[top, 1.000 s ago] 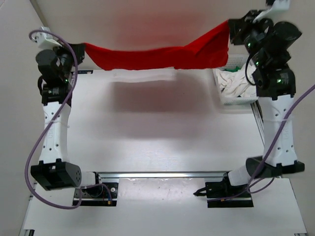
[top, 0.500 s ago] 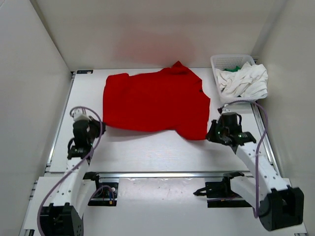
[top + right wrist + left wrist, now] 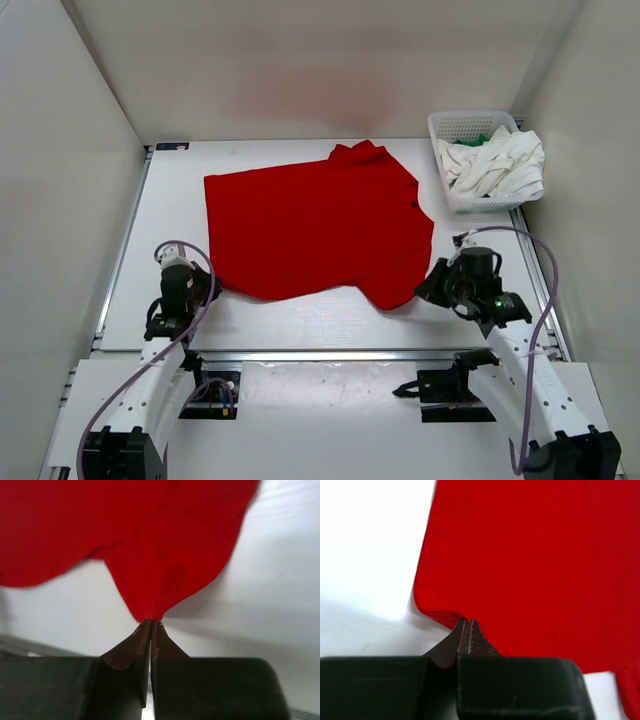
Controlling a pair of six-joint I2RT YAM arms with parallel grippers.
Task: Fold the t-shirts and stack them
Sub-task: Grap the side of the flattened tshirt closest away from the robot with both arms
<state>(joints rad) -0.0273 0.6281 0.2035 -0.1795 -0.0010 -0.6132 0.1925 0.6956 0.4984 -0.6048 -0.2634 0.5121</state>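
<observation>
Now your left gripper (image 3: 466, 622) has its fingers pinched together on the near-left hem corner of the red t-shirt (image 3: 320, 225). Your right gripper (image 3: 151, 622) is likewise clamped on the near-right corner, and the cloth is drawn to a point at its tips. You have the shirt spread flat on the table (image 3: 300, 320). At the far right, the basket (image 3: 470, 118) holds the crumpled white t-shirt (image 3: 495, 165), with a bit of the green t-shirt (image 3: 482, 140) showing behind it.

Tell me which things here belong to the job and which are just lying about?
Part of the job: bright red cloth t-shirt, left gripper and right gripper pinching its near corners; crumpled white cloth t-shirt; green cloth t-shirt, barely showing.
Just lying about: white plastic mesh basket holding those two.
</observation>
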